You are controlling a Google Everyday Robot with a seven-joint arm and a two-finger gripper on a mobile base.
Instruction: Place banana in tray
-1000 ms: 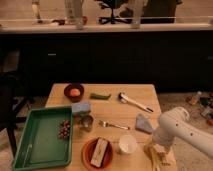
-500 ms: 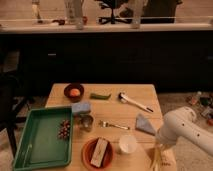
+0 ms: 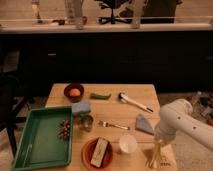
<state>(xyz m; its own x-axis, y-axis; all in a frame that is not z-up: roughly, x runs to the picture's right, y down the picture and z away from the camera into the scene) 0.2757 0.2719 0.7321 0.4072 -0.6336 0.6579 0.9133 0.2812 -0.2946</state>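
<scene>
The banana (image 3: 151, 159) is pale yellow and lies at the front right corner of the wooden table, mostly hidden by my gripper. My gripper (image 3: 157, 151) points straight down over it, at or just above it, below the white arm (image 3: 177, 122). I cannot tell whether it touches the banana. The green tray (image 3: 35, 145) sits at the front left of the table, far from the gripper. A bunch of dark grapes (image 3: 64, 129) lies in its right part.
An orange plate (image 3: 88, 159) holding a tan block (image 3: 100, 151) and a white cup (image 3: 128, 143) stand between tray and gripper. Further back are a fork (image 3: 114, 125), a metal cup (image 3: 87, 122), a blue sponge (image 3: 81, 107), a grey cloth (image 3: 144, 124), a green item (image 3: 100, 95), a bowl (image 3: 74, 92) and a white-handled tool (image 3: 134, 102).
The gripper has risen at the table's front right corner. Nothing else has moved.
</scene>
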